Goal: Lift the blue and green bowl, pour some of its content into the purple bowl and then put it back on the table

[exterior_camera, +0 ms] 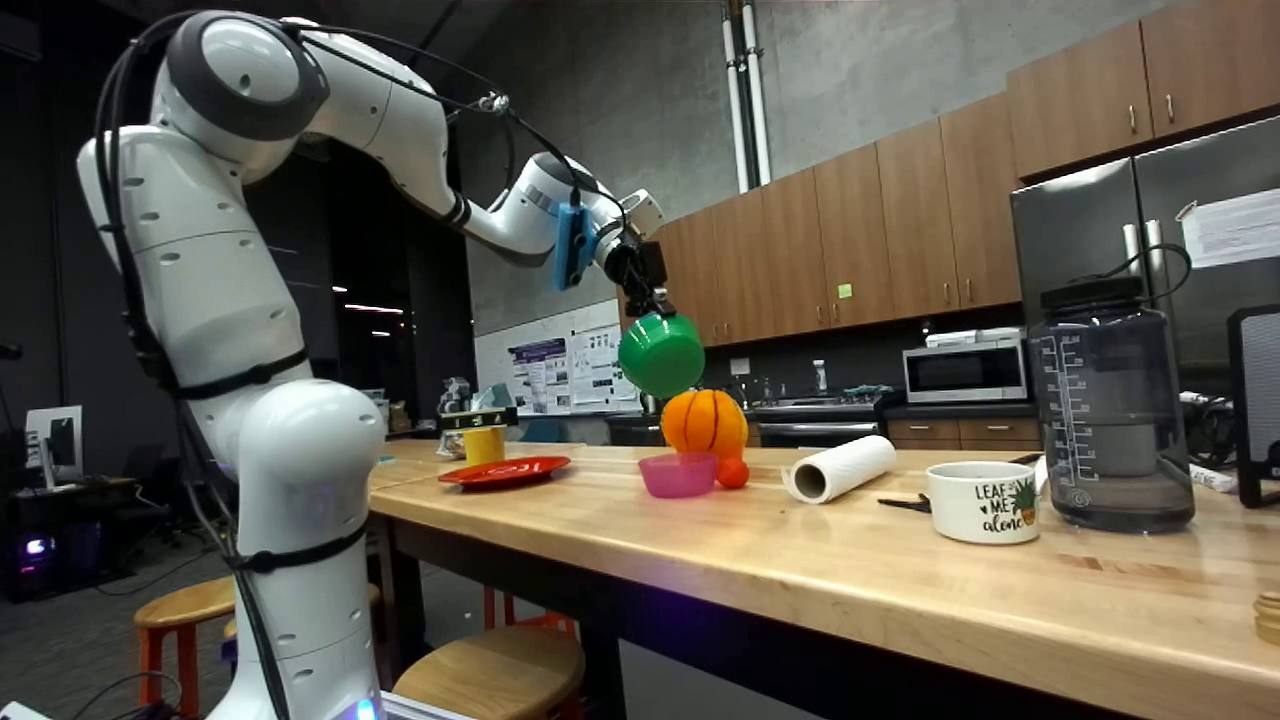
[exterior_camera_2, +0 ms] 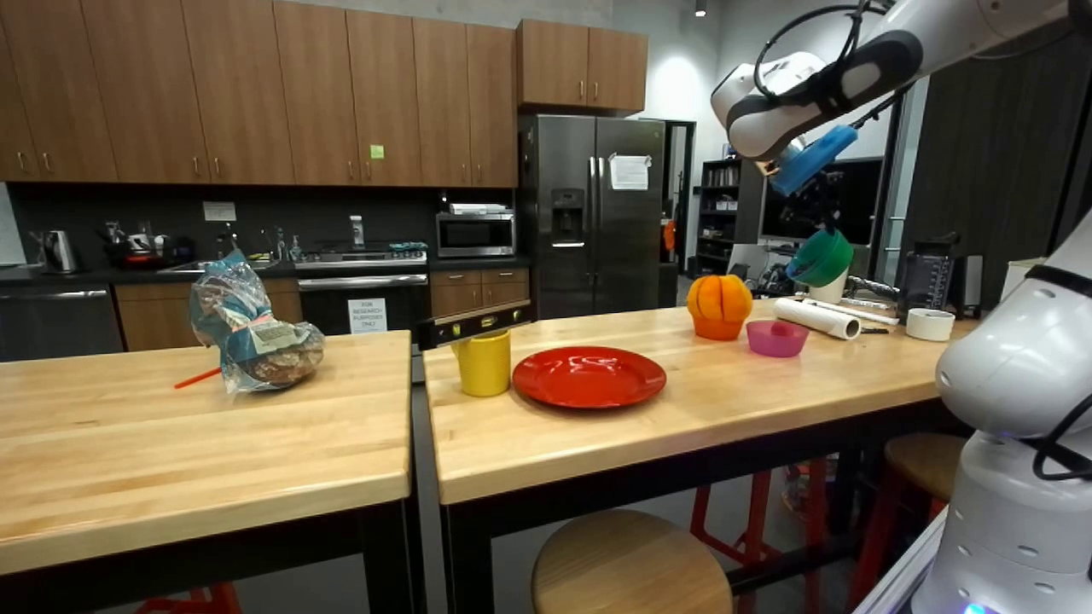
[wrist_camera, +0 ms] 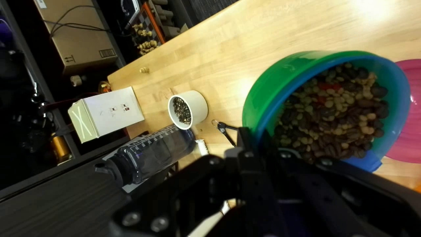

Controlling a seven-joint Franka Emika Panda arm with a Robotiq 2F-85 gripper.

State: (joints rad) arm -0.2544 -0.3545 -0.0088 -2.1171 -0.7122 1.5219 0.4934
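My gripper [wrist_camera: 256, 136] is shut on the rim of the blue and green bowl [wrist_camera: 269, 85]. The bowl is held tilted in the air, green outside and bluish at the rim and inside. In the wrist view brown beans and pale seeds lie in it. Both exterior views show the bowl [exterior_camera: 662, 355] [exterior_camera_2: 823, 258] above the table [exterior_camera: 850, 575], higher than the purple bowl. The purple bowl [exterior_camera: 678, 475] [exterior_camera_2: 776, 338] stands upright on the table. In the wrist view the purple bowl [wrist_camera: 408, 135] is partly hidden behind the held bowl; its inside shows little.
An orange pumpkin-like thing [exterior_camera: 705, 424] stands close to the purple bowl. A white roll [exterior_camera: 845, 468], a white cup [exterior_camera: 985, 502] and a large bottle [exterior_camera: 1115, 420] stand farther along. A red plate [exterior_camera_2: 589, 377] and a yellow mug [exterior_camera_2: 484, 365] carrying a level [exterior_camera_2: 475, 324] are towards the other end.
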